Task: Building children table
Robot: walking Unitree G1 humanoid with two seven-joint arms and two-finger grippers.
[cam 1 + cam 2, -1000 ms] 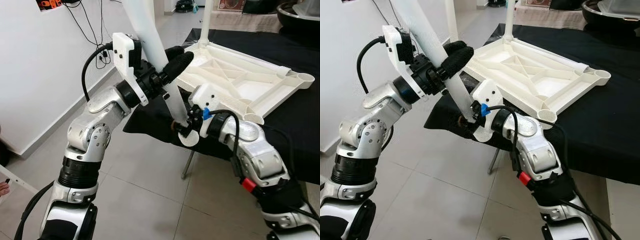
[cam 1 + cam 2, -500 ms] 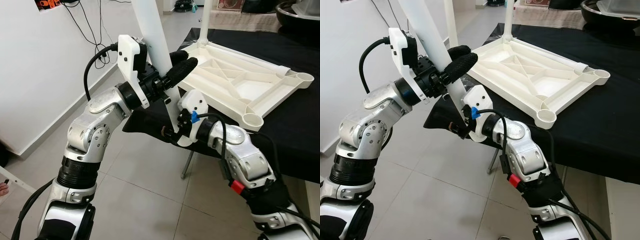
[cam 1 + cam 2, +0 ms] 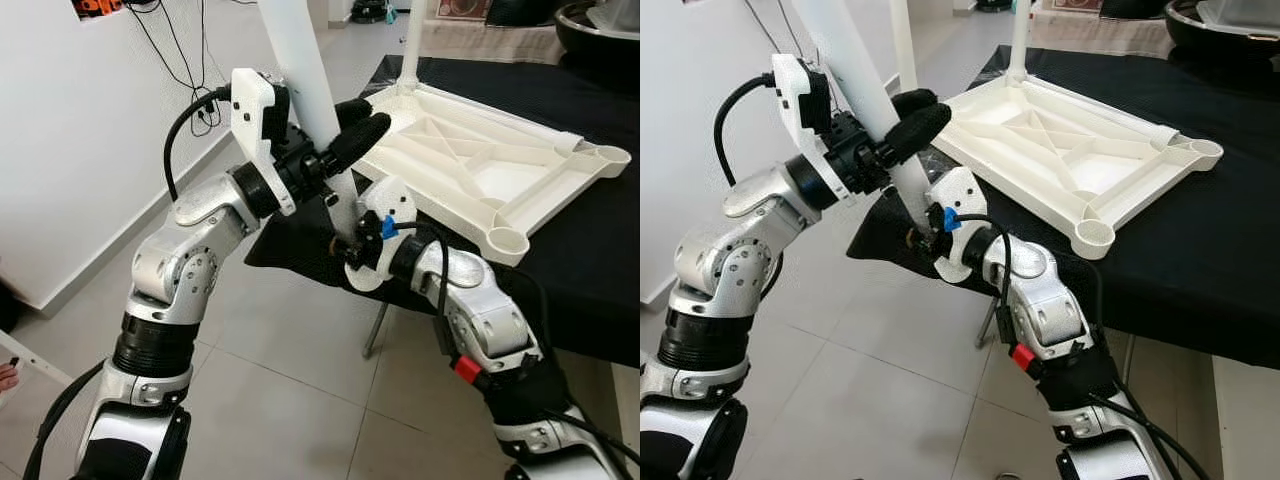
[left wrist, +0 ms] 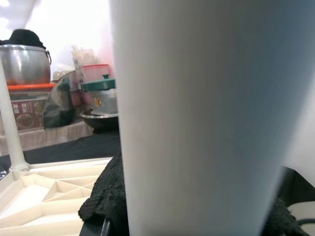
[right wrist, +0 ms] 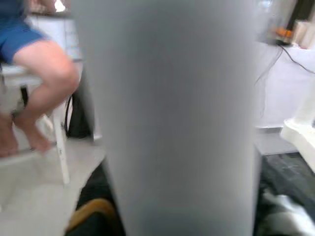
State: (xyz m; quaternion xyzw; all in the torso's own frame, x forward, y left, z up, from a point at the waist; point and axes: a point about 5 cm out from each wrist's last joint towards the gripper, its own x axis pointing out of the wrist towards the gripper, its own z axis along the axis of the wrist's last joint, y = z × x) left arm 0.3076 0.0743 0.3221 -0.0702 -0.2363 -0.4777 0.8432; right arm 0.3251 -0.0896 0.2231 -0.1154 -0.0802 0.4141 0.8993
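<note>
So the robot had this long white plastic table leg [image 3: 300,70] held up at a slant, just off the corner of the table draped in black cloth [image 3: 1230,250]. The left gripper [image 3: 355,125] was wrapped around the middle of the leg, its black padded fingers [image 3: 915,122] closed snug on either side of it. The right gripper [image 3: 350,250] was down at the bottom end of the same leg, tucked right against it, but I honestly couldn't tell how far its fingers were open since the white wrist housing and the leg covered them. The upside-down white plastic children's tabletop [image 3: 480,165] was lying on the black cloth with its ribbed underside facing up, two white legs [image 3: 1021,35] already standing upright in its far and left corners, and round empty sockets at the two corners on the robot's right. From the right wrist camera you could make out a person's bare legs [image 5: 34,83] sitting on a white stool off to the side.
</note>
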